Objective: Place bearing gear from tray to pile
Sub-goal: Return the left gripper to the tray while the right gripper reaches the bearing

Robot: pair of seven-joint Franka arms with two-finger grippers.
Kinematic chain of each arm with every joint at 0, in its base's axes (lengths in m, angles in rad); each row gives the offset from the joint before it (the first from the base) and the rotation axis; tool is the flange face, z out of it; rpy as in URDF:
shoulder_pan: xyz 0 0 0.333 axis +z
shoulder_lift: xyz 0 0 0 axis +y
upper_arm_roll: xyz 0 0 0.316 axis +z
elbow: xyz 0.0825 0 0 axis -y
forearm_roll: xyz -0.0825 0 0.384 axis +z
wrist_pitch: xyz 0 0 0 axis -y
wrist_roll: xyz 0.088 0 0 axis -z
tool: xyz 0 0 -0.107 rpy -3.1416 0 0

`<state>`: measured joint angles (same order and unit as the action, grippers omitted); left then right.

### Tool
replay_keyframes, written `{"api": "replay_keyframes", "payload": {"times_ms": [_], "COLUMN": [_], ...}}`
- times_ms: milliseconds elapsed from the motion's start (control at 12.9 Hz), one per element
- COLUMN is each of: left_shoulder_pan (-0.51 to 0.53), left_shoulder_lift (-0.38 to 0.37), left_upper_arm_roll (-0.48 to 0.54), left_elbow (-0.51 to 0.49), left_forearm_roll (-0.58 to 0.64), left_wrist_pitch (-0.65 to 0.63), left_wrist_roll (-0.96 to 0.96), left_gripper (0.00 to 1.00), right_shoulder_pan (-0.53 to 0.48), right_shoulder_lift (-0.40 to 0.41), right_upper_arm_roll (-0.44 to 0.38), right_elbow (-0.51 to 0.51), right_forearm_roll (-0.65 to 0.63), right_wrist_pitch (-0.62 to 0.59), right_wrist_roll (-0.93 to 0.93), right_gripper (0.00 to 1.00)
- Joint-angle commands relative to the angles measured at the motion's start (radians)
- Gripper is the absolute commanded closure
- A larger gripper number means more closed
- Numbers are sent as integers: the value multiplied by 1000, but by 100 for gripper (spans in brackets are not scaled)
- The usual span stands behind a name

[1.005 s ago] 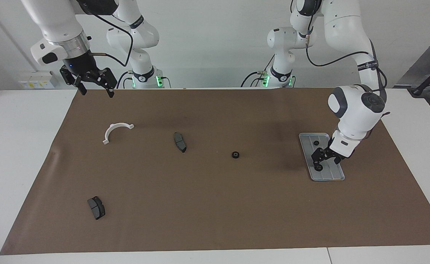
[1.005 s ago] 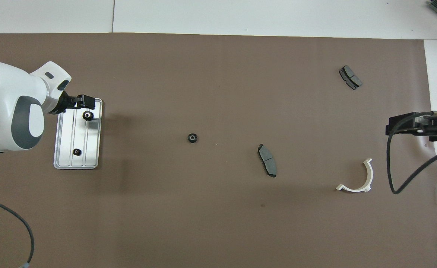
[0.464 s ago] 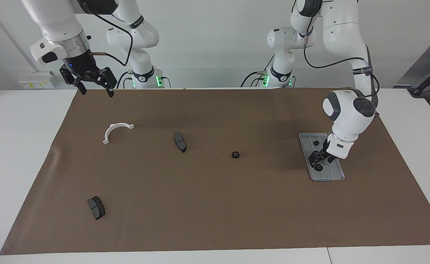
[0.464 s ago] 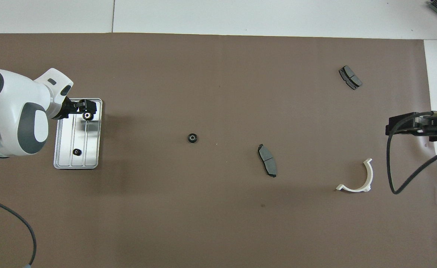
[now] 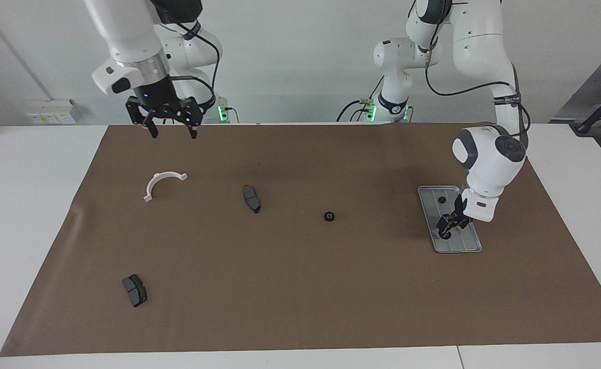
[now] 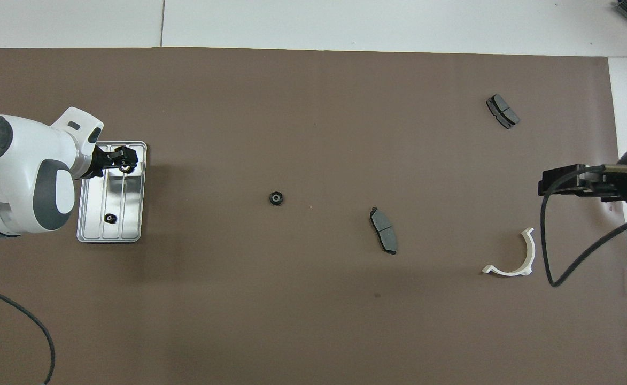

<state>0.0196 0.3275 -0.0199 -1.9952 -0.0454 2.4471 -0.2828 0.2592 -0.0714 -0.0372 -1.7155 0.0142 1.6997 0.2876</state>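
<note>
My two arms are glossy white with grey joint caps, black cables, green-lit bases, black grippers.

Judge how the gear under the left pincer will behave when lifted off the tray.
The gear looks small, solid and rigid, so probably light and stiff. Its round toothed rim may roll if dropped on edge. The left pincer is down at it on the ridged tray, likely smooth, so it might slide.
</note>
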Motion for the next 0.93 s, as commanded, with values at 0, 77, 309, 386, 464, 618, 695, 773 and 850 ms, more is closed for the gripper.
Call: {"api": "replay_keyframes", "payload": {"times_ms": [0, 77, 309, 386, 464, 618, 695, 773, 850], "left_shoulder_pan": [-1, -4, -7, -15, -16, -29, -30, -33, -35], "left_shoulder_lift": [8, 8, 11, 12, 18, 18, 18, 19, 18], "left_upper_arm_roll": [-5, -5, -5, -5, -5, -3, -3, -3, -3], "left_elbow": [-28, -34, -34, -34, -34, -34, -34, -34, -34], "left_forearm_roll": [13, 13, 13, 13, 13, 13, 13, 13, 13], "left_wrist_pitch": [59, 72, 76, 84, 84, 84, 84, 82, 81], "left_wrist_roll": [-38, -39, -53, -53, -53, -55, -55, -55, -55], "left_gripper": [19, 19, 19, 20, 21, 24, 25, 26, 27], "right_shoulder_pan": [55, 84, 205, 247, 279, 317, 351, 377, 382], "right_shoulder_lift": [65, 102, 209, 260, 307, 364, 405, 435, 455], "right_upper_arm_roll": [-1, 0, 0, 0, 0, 0, 0, 0, 0], "right_elbow": [-3, -1, 13, 29, 48, 59, 74, 79, 79], "right_forearm_roll": [55, 65, 56, 50, 35, 27, 24, 15, -8], "right_wrist_pitch": [72, 116, 236, 282, 319, 397, 431, 458, 471], "right_wrist_roll": [28, 65, 201, 244, 283, 309, 317, 335, 358], "right_gripper": [0, 0, 0, 0, 0, 0, 0, 0, 0]}}
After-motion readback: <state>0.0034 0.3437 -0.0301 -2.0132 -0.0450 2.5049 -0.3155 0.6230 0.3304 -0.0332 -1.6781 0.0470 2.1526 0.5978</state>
